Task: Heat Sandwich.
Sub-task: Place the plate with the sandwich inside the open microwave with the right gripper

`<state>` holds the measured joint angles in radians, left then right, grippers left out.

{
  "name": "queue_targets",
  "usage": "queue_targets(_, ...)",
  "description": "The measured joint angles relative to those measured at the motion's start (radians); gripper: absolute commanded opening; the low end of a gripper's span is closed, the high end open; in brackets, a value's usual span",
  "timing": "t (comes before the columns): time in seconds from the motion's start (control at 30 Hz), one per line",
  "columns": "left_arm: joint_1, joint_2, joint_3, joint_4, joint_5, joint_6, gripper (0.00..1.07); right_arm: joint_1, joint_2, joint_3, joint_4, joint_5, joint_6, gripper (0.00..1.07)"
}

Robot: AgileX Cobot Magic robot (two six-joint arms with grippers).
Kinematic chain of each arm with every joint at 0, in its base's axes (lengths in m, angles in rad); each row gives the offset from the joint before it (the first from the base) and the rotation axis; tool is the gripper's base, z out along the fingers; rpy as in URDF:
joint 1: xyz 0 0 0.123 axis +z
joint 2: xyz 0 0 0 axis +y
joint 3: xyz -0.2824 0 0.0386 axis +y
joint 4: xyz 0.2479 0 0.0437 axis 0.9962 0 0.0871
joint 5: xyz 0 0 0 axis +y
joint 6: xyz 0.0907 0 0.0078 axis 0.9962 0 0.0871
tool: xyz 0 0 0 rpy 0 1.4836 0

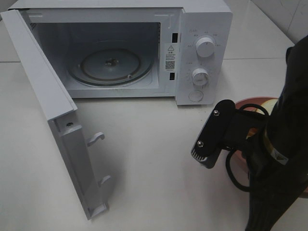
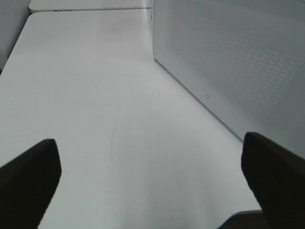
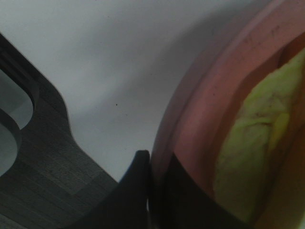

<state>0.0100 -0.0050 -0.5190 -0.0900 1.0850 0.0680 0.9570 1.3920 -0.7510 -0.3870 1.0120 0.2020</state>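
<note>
1. Plainly, the sandwich (image 3: 252, 157) lies on the pink plate (image 3: 205, 105) near the counter's (image 1: 154, 159) right edge, just off the open microwave's (image 1: 202, 29) control-panel corner.
2. Soft sliced bread with loose filling would likely squash under a pinch. It looks light, so the stiff plate rim seems the sound place to hold, kept level lest the sandwich slide.
3. The right hand (image 3: 153, 188) is closed almost flat, its jaws pinching that rim. Whether the plate is clear of the counter I cannot tell.
4. The left hand (image 2: 152, 186) gapes wide and empty above the counter, beside a white perforated panel (image 2: 238, 62).
</note>
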Motion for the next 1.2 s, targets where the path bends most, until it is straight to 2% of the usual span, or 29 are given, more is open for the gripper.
queue_targets(0.47,0.000,0.000,0.000,0.000,0.000,0.000,0.98,0.019,0.000,0.000,-0.062,-0.075,-0.195,0.00)
queue_targets(1.2,0.000,0.000,0.000,0.000,0.000,0.000,0.98,0.019,0.000,0.000,-0.065,-0.282,-0.704,0.01)
